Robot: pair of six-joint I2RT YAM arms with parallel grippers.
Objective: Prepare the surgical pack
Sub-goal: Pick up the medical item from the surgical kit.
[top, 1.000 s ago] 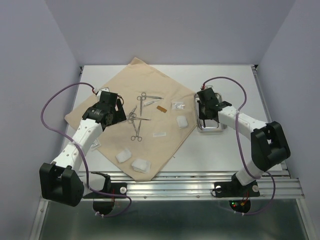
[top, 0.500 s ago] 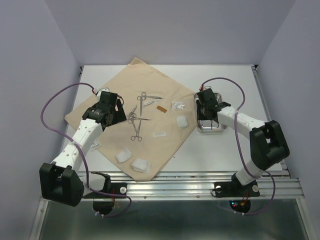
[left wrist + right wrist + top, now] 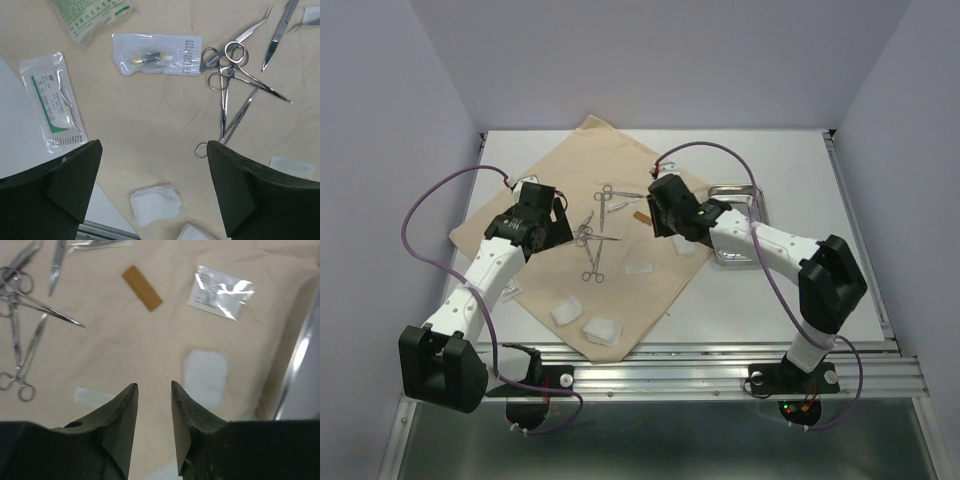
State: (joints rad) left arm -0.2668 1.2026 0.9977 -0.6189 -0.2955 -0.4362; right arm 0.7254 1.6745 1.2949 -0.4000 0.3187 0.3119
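The right gripper (image 3: 152, 386) hung over the beige cloth (image 3: 125, 345) with its jaws slightly apart and empty. The nearest gauze pad (image 3: 205, 376) lay flat just to their right, its longer side running away from them. The steel tray (image 3: 299, 357) stood just past the cloth's right edge with bare cloth around the pad, and the left gripper (image 3: 150, 170), jaws wide, hovered well apart over the cloth's other side.

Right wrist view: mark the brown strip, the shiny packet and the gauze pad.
brown strip (image 3: 142, 288), right wrist view, middle of the strip.
shiny packet (image 3: 220, 293), right wrist view, centre of the wrapper.
gauze pad (image 3: 205, 376), right wrist view, middle of its face.
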